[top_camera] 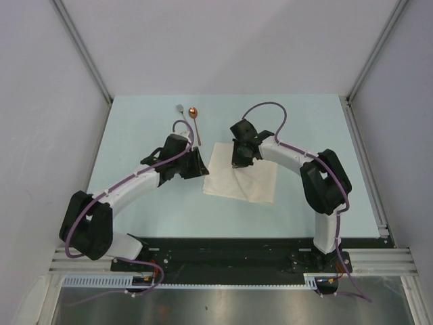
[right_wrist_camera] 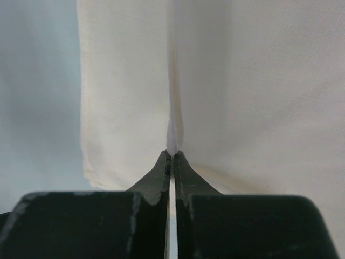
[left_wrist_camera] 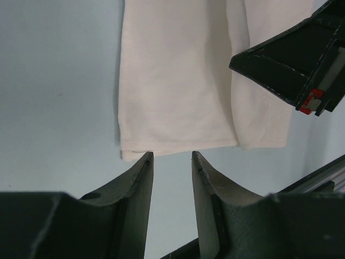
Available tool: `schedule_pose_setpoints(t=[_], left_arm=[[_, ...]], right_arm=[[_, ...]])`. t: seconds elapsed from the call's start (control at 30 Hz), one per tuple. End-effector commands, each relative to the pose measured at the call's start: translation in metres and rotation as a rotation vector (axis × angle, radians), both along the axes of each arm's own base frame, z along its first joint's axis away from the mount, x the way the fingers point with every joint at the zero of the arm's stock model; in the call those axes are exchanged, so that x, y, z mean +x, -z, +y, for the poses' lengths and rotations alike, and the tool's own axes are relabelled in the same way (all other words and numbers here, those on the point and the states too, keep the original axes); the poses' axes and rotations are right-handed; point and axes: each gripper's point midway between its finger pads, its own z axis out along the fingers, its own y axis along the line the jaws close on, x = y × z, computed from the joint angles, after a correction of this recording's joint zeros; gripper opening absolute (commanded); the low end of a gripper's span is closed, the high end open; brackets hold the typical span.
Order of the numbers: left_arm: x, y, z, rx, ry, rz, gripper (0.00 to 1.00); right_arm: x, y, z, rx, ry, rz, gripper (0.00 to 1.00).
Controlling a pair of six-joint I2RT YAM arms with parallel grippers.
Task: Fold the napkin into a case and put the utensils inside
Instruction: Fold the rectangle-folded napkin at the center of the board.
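The off-white napkin (top_camera: 256, 181) lies partly folded on the pale blue table, with a raised crease running down its middle. My right gripper (top_camera: 241, 161) is over its middle, shut on a pinched ridge of the cloth (right_wrist_camera: 172, 141); the right gripper (right_wrist_camera: 172, 155) shows no gap. My left gripper (top_camera: 200, 166) stands open at the napkin's left edge, and its fingertips (left_wrist_camera: 146, 157) just reach the hem of the napkin (left_wrist_camera: 178, 81), with bare table between them. The silver fork (top_camera: 180, 108) and copper-bowled spoon (top_camera: 193, 112) lie side by side behind the left gripper.
Grey walls close in the table (top_camera: 135, 135) on three sides. An aluminium rail (top_camera: 366, 169) runs along the right edge. The black base bar (top_camera: 223, 261) with both arm mounts crosses the near edge. The right gripper's body (left_wrist_camera: 294, 59) shows in the left wrist view.
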Motion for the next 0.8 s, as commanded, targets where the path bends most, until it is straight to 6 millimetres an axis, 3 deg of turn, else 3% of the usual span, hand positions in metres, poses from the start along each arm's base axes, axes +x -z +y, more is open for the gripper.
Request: schedule_pose_setpoints(t=[0.0, 0.2, 0.6, 0.77], left_arm=[[0.007, -0.001, 0.003, -0.006, -0.032, -0.023, 0.39], [0.005, 0.014, 0.003, -0.007, -0.037, 0.01, 0.39], [0.001, 0.021, 0.006, -0.002, -0.052, 0.017, 0.39], [-0.003, 0.025, 0.005, -0.022, -0.056, 0.024, 0.39]], right_arm=[[0.011, -0.016, 0.03, 0.127, 0.017, -0.023, 0.0], [0.014, -0.008, 0.043, 0.162, 0.013, 0.003, 0.0], [0.021, -0.02, 0.063, 0.197, -0.004, -0.021, 0.0], [0.022, -0.011, 0.071, 0.194, -0.017, -0.001, 0.0]])
